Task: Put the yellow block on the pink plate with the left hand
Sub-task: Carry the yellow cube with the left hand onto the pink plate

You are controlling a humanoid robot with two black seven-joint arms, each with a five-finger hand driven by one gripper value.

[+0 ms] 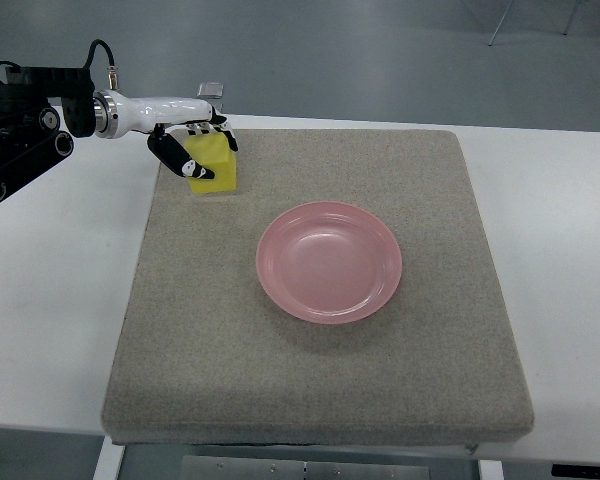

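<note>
1. We see the left robot hand (195, 150), white with black fingers, wrapped around the yellow block (214, 166) at the far left corner of the mat (310, 370).
2. The mat is a coarse, grey-beige square pad with rounded corners, lying on a smooth white table (50, 300).
3. The block is a plain bright yellow cube.
4. The pink plate (329, 261), round, glossy and shallow, sits near the mat's centre, well apart from the block, with bare mat all around it.
</note>
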